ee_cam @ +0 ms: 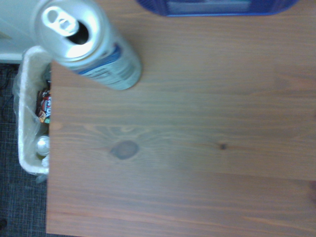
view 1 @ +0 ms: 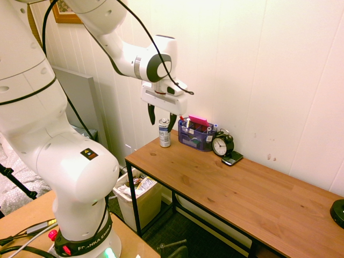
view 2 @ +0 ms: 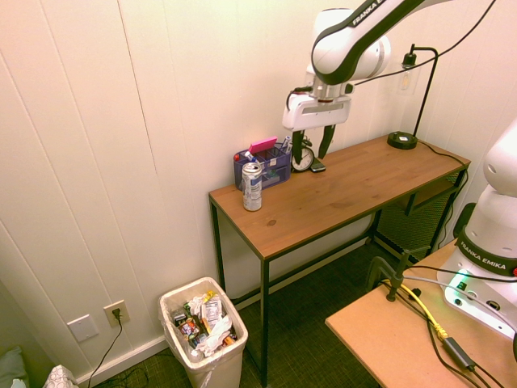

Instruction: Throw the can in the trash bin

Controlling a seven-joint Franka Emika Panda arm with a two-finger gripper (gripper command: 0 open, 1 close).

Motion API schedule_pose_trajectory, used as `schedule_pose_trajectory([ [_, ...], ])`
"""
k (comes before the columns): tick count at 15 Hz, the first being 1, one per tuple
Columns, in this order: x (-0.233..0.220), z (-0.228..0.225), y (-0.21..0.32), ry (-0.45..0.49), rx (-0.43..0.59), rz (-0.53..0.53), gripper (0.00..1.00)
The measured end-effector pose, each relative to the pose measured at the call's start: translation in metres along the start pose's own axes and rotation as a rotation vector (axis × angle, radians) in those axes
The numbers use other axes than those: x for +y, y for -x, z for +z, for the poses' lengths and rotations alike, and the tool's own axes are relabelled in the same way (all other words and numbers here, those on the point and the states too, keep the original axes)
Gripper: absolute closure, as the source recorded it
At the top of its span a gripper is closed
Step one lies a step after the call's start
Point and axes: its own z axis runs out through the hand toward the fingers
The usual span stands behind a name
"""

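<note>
- Your jaws [view 2: 310, 160] are open and empty.
- The can [view 2: 252, 191] stands upright, lower than them, toward the bench [view 2: 339, 194] end by the trash bin [view 2: 166, 323].

The can [ee_cam: 106, 57] stands upright near a corner of the tabletop [ee_cam: 197, 128], its top open at the tab; the blue organizer [ee_cam: 217, 7] sits near it, only partly in view; past the tabletop's edge, the bin [ee_cam: 25, 118] holds a liner and trash over dark carpet [ee_cam: 22, 197]
</note>
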Motion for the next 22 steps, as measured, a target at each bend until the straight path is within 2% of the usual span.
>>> schedule_pose_trajectory([
  [5,-0.089,0.026,0.009,0.007,0.022,0.043,0.0],
  [9,-0.146,0.032,0.009,0.068,0.07,0.13,0.0],
  [16,-0.165,0.068,-0.028,0.157,0.067,0.247,0.0],
  [17,-0.166,0.077,-0.033,0.164,0.063,0.253,1.0],
  [22,-0.17,0.097,-0.04,0.155,0.056,0.253,1.0],
])
